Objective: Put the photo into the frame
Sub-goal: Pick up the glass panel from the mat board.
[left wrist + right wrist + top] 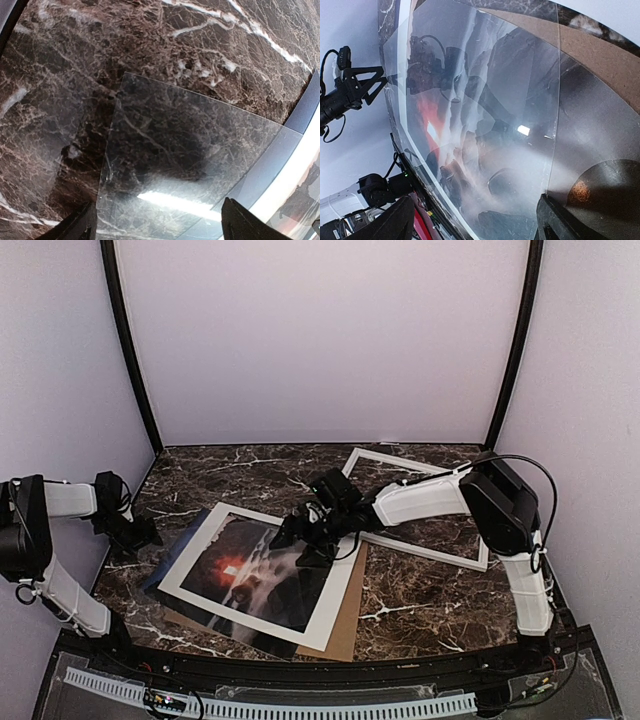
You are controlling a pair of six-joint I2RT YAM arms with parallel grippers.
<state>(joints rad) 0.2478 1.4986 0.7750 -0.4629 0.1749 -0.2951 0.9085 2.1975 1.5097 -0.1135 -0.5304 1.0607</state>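
Glossy rectangular photo, thin white frame, veined marble table

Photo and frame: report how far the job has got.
Done: nothing yet; the white rectangular picture frame lies empty on the marble table, apart from the glossy landscape photo. In hand: the right end effector is open over the photo's far edge, holding nothing; the left end effector stands open at the left. Left: lift the photo and seat it in the frame.
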